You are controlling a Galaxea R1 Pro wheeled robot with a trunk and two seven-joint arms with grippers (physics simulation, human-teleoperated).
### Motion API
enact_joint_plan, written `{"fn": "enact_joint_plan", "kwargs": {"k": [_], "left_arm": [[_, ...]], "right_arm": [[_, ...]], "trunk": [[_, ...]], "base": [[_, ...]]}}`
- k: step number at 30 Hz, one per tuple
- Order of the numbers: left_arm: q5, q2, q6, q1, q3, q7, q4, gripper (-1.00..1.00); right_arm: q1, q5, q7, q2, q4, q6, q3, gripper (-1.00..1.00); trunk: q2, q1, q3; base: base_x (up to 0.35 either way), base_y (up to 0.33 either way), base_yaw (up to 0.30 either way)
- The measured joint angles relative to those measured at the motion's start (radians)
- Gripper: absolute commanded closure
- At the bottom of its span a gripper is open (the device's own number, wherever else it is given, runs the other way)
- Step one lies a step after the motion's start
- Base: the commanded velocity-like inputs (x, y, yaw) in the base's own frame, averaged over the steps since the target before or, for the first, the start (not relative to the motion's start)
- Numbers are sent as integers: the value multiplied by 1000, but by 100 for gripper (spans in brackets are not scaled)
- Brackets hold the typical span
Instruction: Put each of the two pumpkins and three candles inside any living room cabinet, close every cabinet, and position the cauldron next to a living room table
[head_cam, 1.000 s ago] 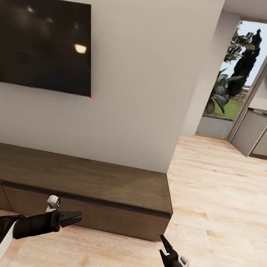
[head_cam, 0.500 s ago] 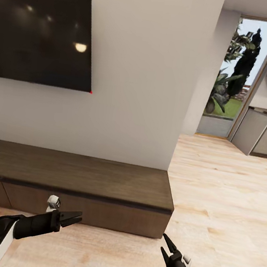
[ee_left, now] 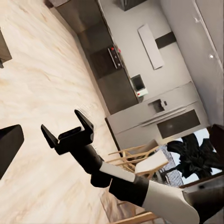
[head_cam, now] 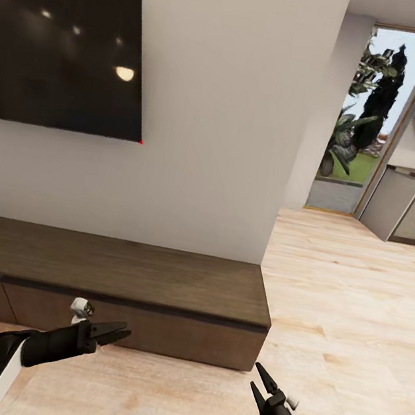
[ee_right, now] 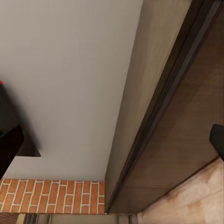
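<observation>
Facing the cabinet, the robot is holding both arms low and forward, which I judge to be a ready posture for reaching its fronts, since both fronts are sitting flush and shut and nothing is being carried. The left pincer is hovering just in front of the cabinet's lower front, its jaws parted wide and gripping nothing. The right pincer is hanging over the wood-plank floor just past the cabinet's right end, its jaws spread in a moderate V, also empty; from the left wrist camera the right pincer is showing the same open fork. The cabinet is lying along the wall under the television, directly ahead of the left pincer and slightly to the left of the right one.
</observation>
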Motion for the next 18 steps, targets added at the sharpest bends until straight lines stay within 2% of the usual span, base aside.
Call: {"fn": "enact_joint_plan", "kwargs": {"k": [2, 3, 6, 9, 12, 18], "left_arm": [[31, 0, 0, 0, -28, -4, -9, -100], [35, 0, -1, 0, -37, -4, -12, -100], [44, -1, -1, 0, -95, -4, -21, -100], [50, -12, -2, -1, -164, -1, -19, -100], [58, -21, -1, -1, -190, -1, -23, -100], [86, -21, -1, -1, -203, -3, -24, -100]], "right_arm": [[0, 0, 0, 0, -1, -2, 0, -100], [0, 0, 1, 0, -1, -2, 0, -100], [0, 0, 2, 0, -3, -4, 0, -100], [0, -2, 2, 0, -2, -7, 0, -100], [0, -7, 3, 0, -1, -9, 0, -100], [0, -9, 3, 1, -1, -12, 0, -100]], "trunk": [[0, 0, 0], [0, 0, 0], [0, 0, 0], [0, 0, 0], [0, 0, 0], [0, 0, 0]], "base": [[158, 0, 0], [171, 0, 0], [84, 0, 0], [26, 0, 0], [7, 0, 0], [60, 0, 0]]}}
